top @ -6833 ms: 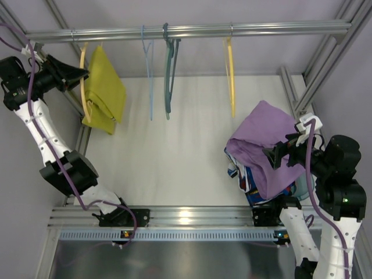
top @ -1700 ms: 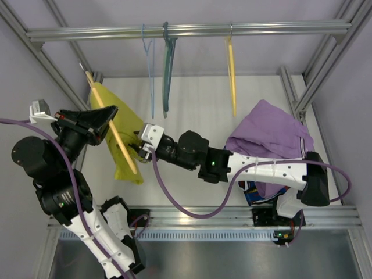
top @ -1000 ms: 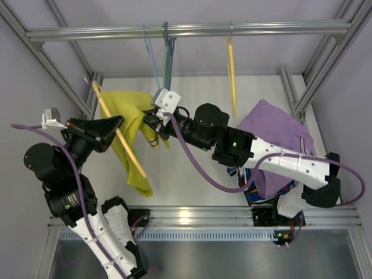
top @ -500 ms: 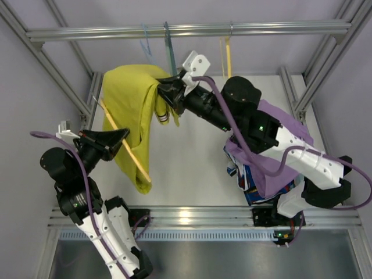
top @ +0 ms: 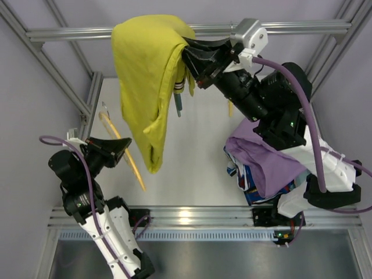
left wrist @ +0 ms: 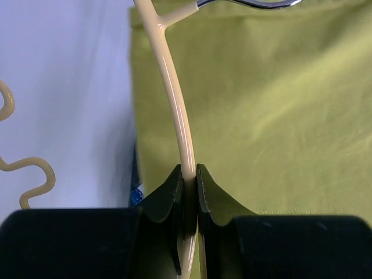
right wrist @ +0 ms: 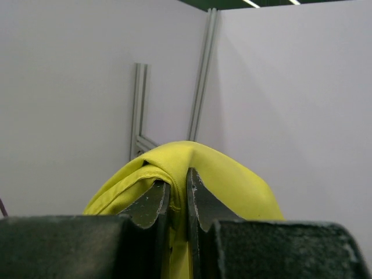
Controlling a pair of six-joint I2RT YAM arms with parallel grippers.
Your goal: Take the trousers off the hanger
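at the right near corner of the white table (top: 192, 157), a purple garment (top: 273, 163) drapes over a blue, patterned heap (top: 251, 189); whether a bin sits under it cannot be told, since the cloth and the right arm cover it. high over the table, the right gripper (top: 189, 64) is pinched tight on a fold of the mustard trousers (top: 148, 75), which hang from it in a long drape in front of the overhead rail (top: 70, 34), their low end near the hanger (top: 135, 171). the left gripper (top: 119, 152) is closed on that thin yellow hanger, held slanted at the left side; in the left wrist view its metal hook (left wrist: 250, 3) is cut off by the top edge, and whether cloth touches the hanger there is unclear. the trousers hide most of the rail's other hangers, leaving a teal hanger (top: 178, 104) only partly showing. aluminium frame posts (top: 87, 110) and plain pale walls (right wrist: 70, 87) close the space.
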